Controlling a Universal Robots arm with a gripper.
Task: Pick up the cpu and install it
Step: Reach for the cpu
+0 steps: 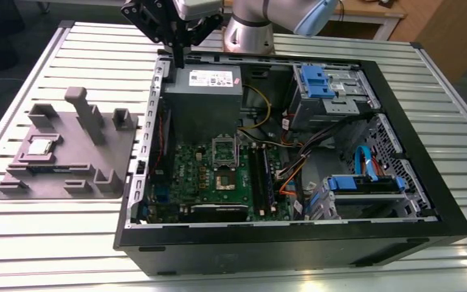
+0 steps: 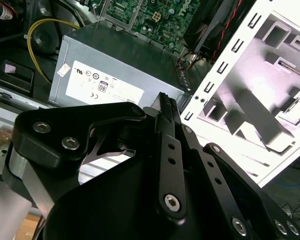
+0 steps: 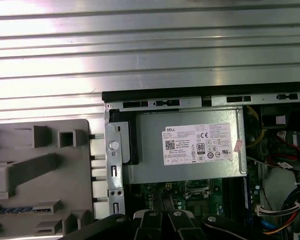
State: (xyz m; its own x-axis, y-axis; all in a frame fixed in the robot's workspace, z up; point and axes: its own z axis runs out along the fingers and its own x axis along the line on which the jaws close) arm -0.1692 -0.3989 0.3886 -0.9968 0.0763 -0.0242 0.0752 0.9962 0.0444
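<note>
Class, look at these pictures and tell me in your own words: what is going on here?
A robot arm's gripper hangs shut and empty above an open computer case, near its power supply. The cpu lies untouched on the gray holder beside the case, on the exterior view's left.

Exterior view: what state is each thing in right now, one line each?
cpu, lying flat in the gray holder, not picked up.
gripper, jaws shut, empty, over the case's edge beside the power supply.
computer case, lying on its side, side panel off.
cpu socket, looks open and empty.
</note>
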